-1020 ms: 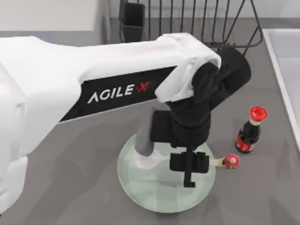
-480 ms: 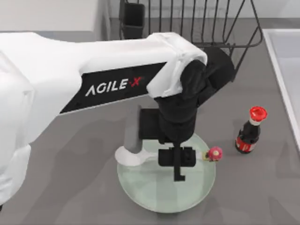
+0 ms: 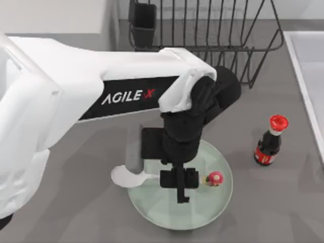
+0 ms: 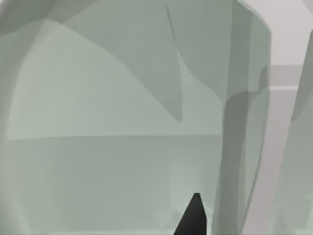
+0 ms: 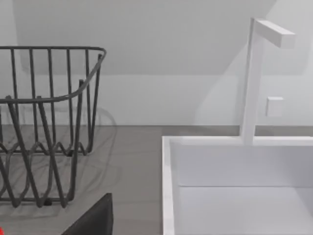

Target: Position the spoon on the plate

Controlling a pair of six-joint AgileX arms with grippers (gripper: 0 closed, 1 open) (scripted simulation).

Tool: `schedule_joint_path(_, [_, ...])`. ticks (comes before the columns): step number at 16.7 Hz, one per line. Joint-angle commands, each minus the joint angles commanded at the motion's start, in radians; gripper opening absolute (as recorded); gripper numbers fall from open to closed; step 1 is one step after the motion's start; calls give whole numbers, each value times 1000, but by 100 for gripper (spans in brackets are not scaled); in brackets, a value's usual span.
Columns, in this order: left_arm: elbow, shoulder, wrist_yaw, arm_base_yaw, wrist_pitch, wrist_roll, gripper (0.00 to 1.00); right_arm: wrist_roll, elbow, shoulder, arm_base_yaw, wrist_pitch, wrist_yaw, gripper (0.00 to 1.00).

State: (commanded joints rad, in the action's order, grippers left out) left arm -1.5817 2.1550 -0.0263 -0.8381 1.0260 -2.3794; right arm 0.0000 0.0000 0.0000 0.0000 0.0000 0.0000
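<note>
Left pincer [image 3: 181, 188] has carried spoon [image 3: 127, 176] leftward over plate [image 3: 152, 210].

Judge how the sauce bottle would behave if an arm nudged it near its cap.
The sauce bottle stands upright, tall and narrow on a small base, so a push high up would probably tip it rather than slide it. Its round body suggests it would roll once down. The glossy surface may be slippery for fingers.

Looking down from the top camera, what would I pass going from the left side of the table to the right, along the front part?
Spoon bowl → left gripper above the plate → small mushroom-shaped decoration at the handle's end → sauce bottle → white sink edge.
</note>
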Motion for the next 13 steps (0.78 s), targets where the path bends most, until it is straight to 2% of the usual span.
schedule_joint_path(2, [0, 0, 0, 0, 0, 0, 0, 0, 0, 0, 0, 0, 0, 100])
schedule_joint_path(13, [0, 0, 0, 0, 0, 0, 83, 0, 0, 0, 0, 0, 0, 100])
